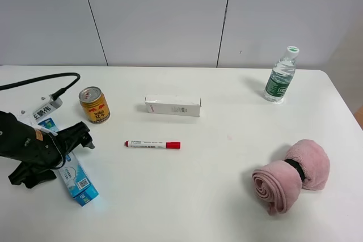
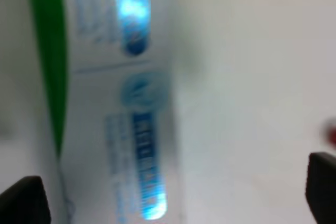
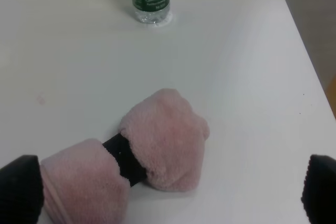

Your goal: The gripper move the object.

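The blue-and-white toothpaste carton (image 1: 77,182) with a green end lies slantwise on the white table at the front left. My left gripper (image 1: 57,154) hangs low over its middle. It is open, with one finger on each side of the carton. In the left wrist view the carton (image 2: 121,119) is blurred and close, running between the gripper (image 2: 170,192) fingertips, nearer the one on the carton's green-edged side. My right gripper (image 3: 168,198) is open and empty above a pink rolled towel (image 3: 157,145); it does not show in the exterior view.
A gold drink can (image 1: 94,105) stands just behind the left gripper. A red-capped marker (image 1: 152,144) and a plain white carton (image 1: 173,106) lie mid-table. A water bottle (image 1: 281,76) stands back right, and the pink towel (image 1: 292,174) lies front right near the table's right edge.
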You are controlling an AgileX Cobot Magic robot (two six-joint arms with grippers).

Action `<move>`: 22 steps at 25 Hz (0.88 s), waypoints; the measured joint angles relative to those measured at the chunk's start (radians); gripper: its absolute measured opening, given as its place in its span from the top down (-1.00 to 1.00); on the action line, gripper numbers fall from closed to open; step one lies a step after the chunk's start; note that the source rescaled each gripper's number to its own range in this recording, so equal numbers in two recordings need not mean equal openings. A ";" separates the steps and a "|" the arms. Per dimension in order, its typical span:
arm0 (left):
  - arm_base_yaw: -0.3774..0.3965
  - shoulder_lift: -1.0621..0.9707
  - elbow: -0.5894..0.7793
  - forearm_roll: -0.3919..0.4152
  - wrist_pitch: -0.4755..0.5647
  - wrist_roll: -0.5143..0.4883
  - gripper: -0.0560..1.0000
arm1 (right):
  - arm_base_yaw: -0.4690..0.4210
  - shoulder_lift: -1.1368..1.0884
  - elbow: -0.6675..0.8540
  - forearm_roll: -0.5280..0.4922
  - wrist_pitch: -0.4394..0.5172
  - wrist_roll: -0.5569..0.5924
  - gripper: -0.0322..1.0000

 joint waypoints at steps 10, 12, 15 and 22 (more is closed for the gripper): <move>0.000 -0.400 -0.146 0.109 0.091 0.418 -0.98 | 0.000 0.000 0.000 0.000 0.000 0.000 -1.00; 0.000 -0.432 -0.216 0.115 0.178 0.613 -0.98 | 0.000 0.000 0.000 0.000 0.000 0.000 -1.00; 0.004 -0.447 -0.325 0.120 0.322 0.914 -0.98 | 0.000 0.000 0.000 0.000 0.000 0.000 -1.00; 0.167 -0.449 -0.483 0.117 0.509 1.262 -0.98 | 0.000 0.000 0.000 0.000 0.000 0.000 -1.00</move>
